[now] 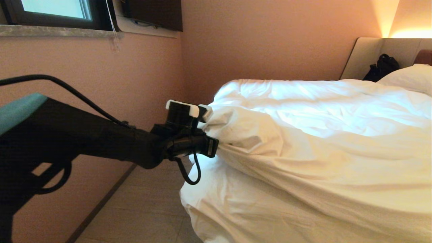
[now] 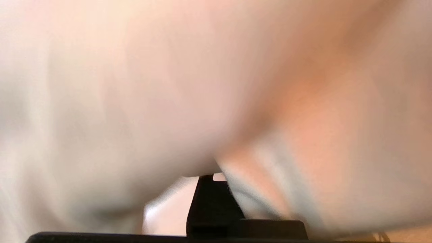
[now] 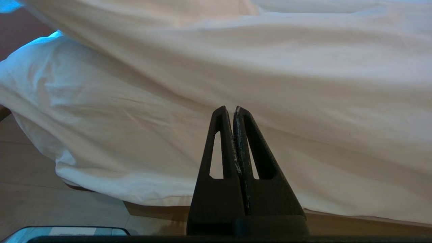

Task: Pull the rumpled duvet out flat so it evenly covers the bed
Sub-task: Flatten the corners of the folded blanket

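White duvet (image 1: pixel 320 141) bunches from the bed's (image 1: pixel 368 57) corner into the clenched left hand (image 1: pixel 214 146).

The left tool's (image 1: pixel 216 145) fingertips are buried in a bunched fold of the duvet (image 1: pixel 303 135), which fills the left wrist view as a blur. The bed (image 1: pixel 368 57) runs off the head view's right edge, its base hidden under linen.

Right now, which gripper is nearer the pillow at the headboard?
Right. The left gripper, shut on the duvet's edge, is far down the bed from the pillow. The right gripper is shut low by the bedside overhang.
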`<state>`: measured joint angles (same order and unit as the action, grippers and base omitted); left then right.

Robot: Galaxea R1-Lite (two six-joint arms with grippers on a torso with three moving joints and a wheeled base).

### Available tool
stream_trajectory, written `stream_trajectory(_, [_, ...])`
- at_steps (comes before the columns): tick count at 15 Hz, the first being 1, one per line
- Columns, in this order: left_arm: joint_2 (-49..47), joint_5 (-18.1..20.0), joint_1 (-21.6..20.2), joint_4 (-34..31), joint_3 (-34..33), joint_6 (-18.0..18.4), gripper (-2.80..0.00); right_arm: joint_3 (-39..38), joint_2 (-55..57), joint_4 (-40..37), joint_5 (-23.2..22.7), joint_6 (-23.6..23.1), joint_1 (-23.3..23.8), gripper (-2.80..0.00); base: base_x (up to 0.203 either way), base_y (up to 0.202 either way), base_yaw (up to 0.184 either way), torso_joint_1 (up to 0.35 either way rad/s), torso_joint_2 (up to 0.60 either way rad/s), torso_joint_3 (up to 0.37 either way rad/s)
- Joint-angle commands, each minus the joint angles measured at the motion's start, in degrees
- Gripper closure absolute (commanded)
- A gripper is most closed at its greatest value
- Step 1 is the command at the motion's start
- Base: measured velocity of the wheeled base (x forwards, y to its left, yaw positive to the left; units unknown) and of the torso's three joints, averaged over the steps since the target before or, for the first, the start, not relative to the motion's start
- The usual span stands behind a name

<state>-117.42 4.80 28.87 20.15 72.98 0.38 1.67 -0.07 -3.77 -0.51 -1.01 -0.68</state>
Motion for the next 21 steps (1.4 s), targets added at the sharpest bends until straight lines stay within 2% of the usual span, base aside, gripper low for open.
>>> stream_trajectory(1, [7.9, -0.4, -1.2, 0.2, -3.4, 0.0, 0.00, 0.0, 0.1, 0.0, 0.0, 0.0, 0.0, 0.00, 0.000, 0.000, 0.000, 0.000, 0.00, 0.000])
stream_trajectory(4, [15.8, -1.6, -2.9, -0.3, -7.4, 0.2, 0.00, 0.0, 0.1, 0.0, 0.0, 0.0, 0.0, 0.00, 0.000, 0.000, 0.000, 0.000, 0.00, 0.000])
stream_trajectory(9, [21.1, -1.8, -3.3, -1.1, -10.6, 0.3, 0.00, 0.0, 0.1, 0.0, -0.1, 0.0, 0.0, 0.00, 0.000, 0.000, 0.000, 0.000, 0.00, 0.000])
stream_trajectory(13, [21.2, -1.6, -1.2, -1.7, -14.0, 0.3, 0.00, 0.0, 0.1, 0.0, 0.0, 0.0, 0.0, 0.00, 0.000, 0.000, 0.000, 0.000, 0.00, 0.000])
stream_trajectory(18, [17.9, -0.8, 3.7, -0.5, -21.7, -0.5, 0.00, 0.0, 0.1, 0.0, 0.0, 0.0, 0.0, 0.00, 0.000, 0.000, 0.000, 0.000, 0.00, 0.000])
stream_trajectory(19, [17.6, -0.8, 4.1, 0.2, -22.1, -0.7, 0.00, 0.0, 0.1, 0.0, 0.0, 0.0, 0.0, 0.00, 0.000, 0.000, 0.000, 0.000, 0.00, 0.000])
stream_trajectory(21, [16.7, -0.9, 5.1, 7.1, -24.2, -0.5, 0.00, 0.0, 0.1, -0.1, 0.0, 0.0, 0.0, 0.00, 0.000, 0.000, 0.000, 0.000, 0.00, 0.000])
